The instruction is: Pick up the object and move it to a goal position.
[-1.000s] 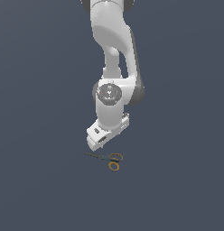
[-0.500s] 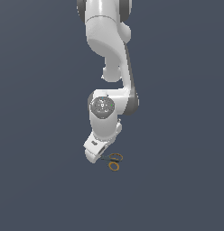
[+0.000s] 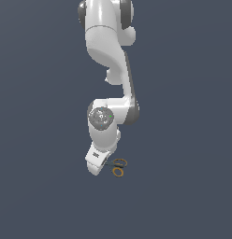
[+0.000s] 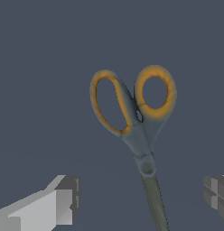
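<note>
The scissors (image 4: 136,131) lie flat on the grey floor (image 3: 183,196), blades running between the wide-open fingers of the gripper (image 4: 143,198). A good grasp means descending straight and closing squarely across the blades near the pivot.

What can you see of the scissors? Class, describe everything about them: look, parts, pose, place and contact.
The scissors are small, with two orange-yellow ring handles, a dark grey body, a round pivot and thin dark blades that look closed together. They lie flat on the plain dark grey surface. In the wrist view the blades run between the open gripper, whose fingers stand clear on either side, touching nothing. In the exterior view only the handles show, beside the lowered hand.
</note>
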